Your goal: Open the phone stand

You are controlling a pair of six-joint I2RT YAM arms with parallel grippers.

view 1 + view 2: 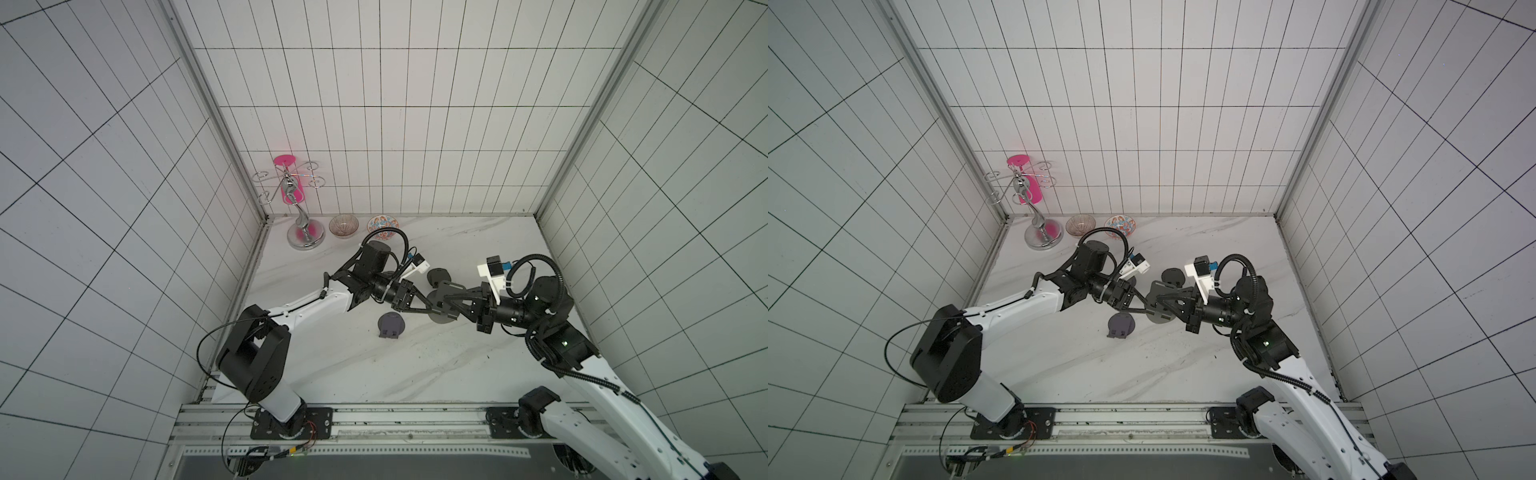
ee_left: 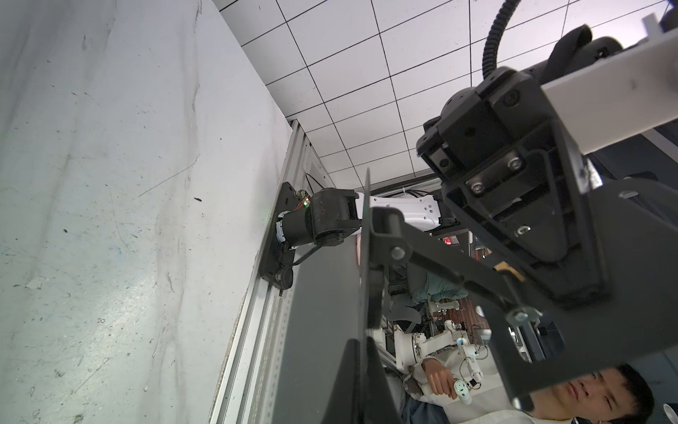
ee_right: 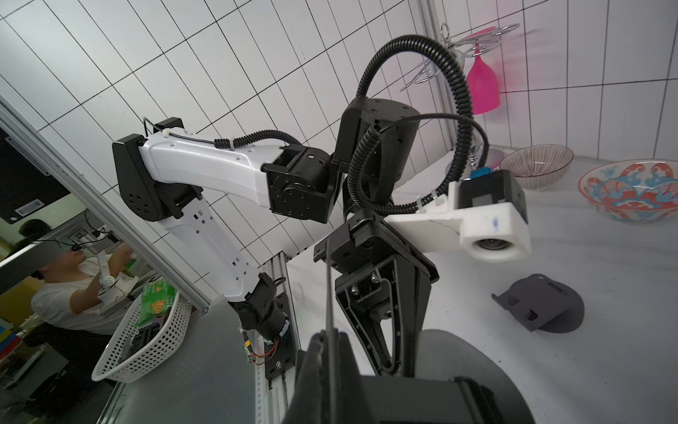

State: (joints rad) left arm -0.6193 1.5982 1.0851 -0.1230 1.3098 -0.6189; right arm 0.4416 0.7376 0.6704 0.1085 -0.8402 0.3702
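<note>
Above the marble worktop's [image 1: 415,365] middle, the dark grey phone stand [image 1: 444,319] hangs lifted, its round disc and hinged plate angled apart. The left gripper [image 1: 431,310] and right gripper [image 1: 441,302] each pinch its thin plates.

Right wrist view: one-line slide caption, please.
Left claw and right claw shut on a dark grey hinged phone stand above the white marble table; second grey stand lies nearby.

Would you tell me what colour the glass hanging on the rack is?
The glass is bright pink, clearest in the right wrist view.
</note>
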